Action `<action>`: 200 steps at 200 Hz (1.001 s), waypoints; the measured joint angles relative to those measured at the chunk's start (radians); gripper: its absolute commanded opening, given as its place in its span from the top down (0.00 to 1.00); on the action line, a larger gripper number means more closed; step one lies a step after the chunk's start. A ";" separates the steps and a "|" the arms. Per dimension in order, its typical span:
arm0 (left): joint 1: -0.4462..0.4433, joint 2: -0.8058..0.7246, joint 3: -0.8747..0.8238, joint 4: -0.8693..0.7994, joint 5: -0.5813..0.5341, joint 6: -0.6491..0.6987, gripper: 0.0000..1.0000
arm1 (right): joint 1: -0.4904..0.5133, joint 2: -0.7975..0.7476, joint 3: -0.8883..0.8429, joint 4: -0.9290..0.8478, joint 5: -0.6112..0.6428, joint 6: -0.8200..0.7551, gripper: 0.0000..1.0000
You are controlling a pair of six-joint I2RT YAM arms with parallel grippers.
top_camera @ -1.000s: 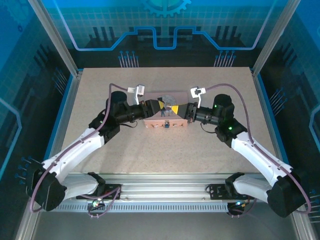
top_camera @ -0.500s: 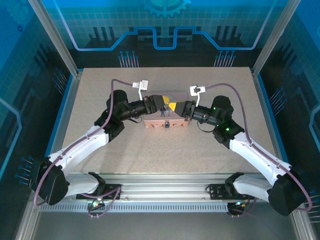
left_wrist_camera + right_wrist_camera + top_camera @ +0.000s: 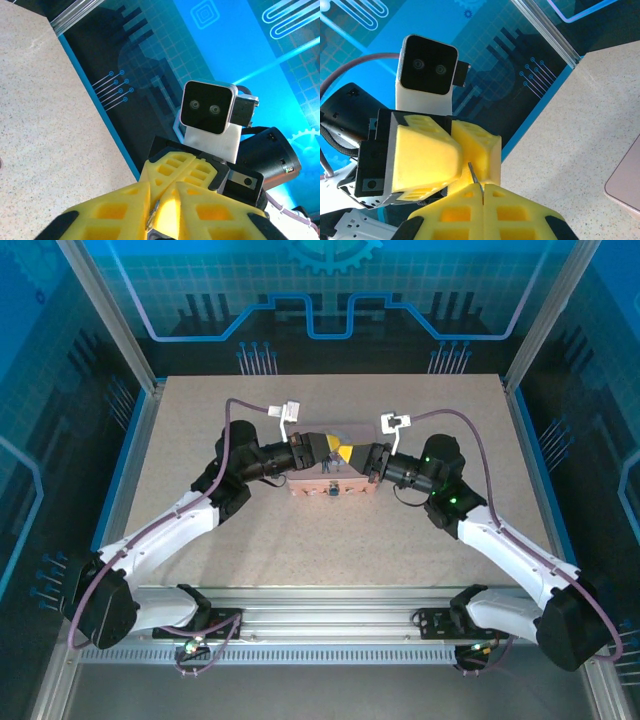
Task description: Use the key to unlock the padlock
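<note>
Right wrist view: right gripper (image 3: 482, 192), closed on what seems the key (image 3: 472, 175), faces the partly open left gripper (image 3: 454, 152); insertion next needs fine alignment.

Bench (image 3: 200, 440): speckled beige top, matt, fine-grained.
Tin (image 3: 627, 180): pink, smooth, satin sheen.
Left tool (image 3: 155, 212) and right tool (image 3: 482, 200): fingers look like yellow moulded plastic, matt, ribbed with open pockets; mounts black and matt.
Key (image 3: 472, 174): thin bare grey metal, dull shine.
Camera (image 3: 207, 115): white matt plastic body, glossy black face.
Arm shells (image 3: 160, 535): smooth white plastic, slight gloss; joints matt black.
Rail (image 3: 330, 625): bare silvery metal, ridged.
Walls (image 3: 330, 300): glossy blue printed panels.
</note>
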 measured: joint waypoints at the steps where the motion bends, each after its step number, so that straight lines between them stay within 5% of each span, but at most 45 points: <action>1: 0.000 0.000 0.000 0.000 0.000 0.001 0.84 | 0.000 0.000 -0.001 0.001 0.000 0.000 1.00; 51: 0.000 0.000 -0.005 0.003 0.000 0.002 1.00 | 0.000 -0.010 -0.007 0.007 0.004 0.005 1.00; 157: 0.000 0.000 -0.005 -0.007 0.001 0.002 1.00 | 0.000 -0.012 -0.028 0.032 0.002 0.011 1.00; 167: 0.000 0.000 -0.005 -0.008 0.001 0.002 0.77 | 0.000 -0.013 -0.028 0.032 0.002 0.011 1.00; 183: 0.000 0.000 -0.005 -0.007 0.001 0.011 0.62 | 0.000 -0.014 -0.028 0.028 -0.001 0.010 1.00; 200: 0.000 -0.001 -0.005 -0.009 -0.002 0.016 0.32 | -0.002 -0.017 -0.028 0.011 0.000 0.010 1.00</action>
